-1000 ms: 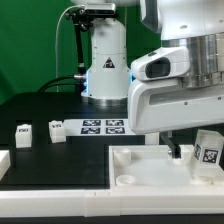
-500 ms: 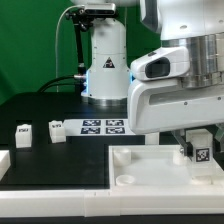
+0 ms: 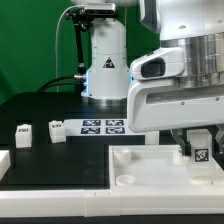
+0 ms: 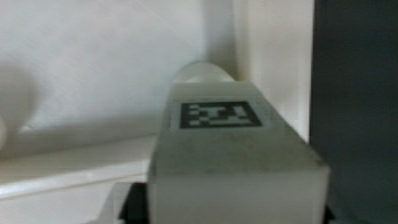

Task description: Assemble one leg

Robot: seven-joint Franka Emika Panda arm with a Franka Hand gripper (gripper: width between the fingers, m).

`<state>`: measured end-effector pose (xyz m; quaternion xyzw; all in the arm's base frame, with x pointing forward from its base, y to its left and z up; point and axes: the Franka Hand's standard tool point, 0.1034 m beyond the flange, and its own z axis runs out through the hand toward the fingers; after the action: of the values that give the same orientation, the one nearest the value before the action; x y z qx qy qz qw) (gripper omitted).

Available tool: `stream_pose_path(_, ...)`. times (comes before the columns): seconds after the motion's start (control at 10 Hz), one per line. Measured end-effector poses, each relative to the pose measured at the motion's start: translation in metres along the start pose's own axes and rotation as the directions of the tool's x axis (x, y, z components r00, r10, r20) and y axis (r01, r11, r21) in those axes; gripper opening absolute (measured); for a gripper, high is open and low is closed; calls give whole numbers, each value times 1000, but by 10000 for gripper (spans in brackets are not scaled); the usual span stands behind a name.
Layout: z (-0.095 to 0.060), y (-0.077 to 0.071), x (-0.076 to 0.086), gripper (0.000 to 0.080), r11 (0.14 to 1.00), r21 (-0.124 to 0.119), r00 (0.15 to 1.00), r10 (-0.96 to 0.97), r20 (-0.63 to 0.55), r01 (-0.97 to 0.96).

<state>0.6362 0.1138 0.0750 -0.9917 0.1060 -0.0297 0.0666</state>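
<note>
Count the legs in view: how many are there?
3. One leg and a second leg stand on the table at the exterior view's left; the third leg is in the gripper, over the panel, at the right. Others may be hidden behind the arm.

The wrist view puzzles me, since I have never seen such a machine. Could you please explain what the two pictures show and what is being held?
The machine is a robot arm with a two-finger gripper. The exterior view is taken by a camera off the arm; the wrist view by a camera on the wrist. The gripper is shut on the leg, a small white block with a black-and-white tag, which fills the wrist view. Under it lies a large white panel. On the black table, toward the exterior view's left, stand two more small white blocks and the marker board.
</note>
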Motion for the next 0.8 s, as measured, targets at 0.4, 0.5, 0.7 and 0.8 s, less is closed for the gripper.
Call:
stream_pose_path(0.4,2,9,-1,291,812,19,812,583,-12,-583)
stream_pose_path(0.5,2,11,-1,291,735,20,735,678,-7,-678)
stream_pose_path(0.7,2,13,-4,292,524,10,524,852,4,-852)
stream_pose_path(0.8,2,12,-6,292,396,-2,396,918,4,-918)
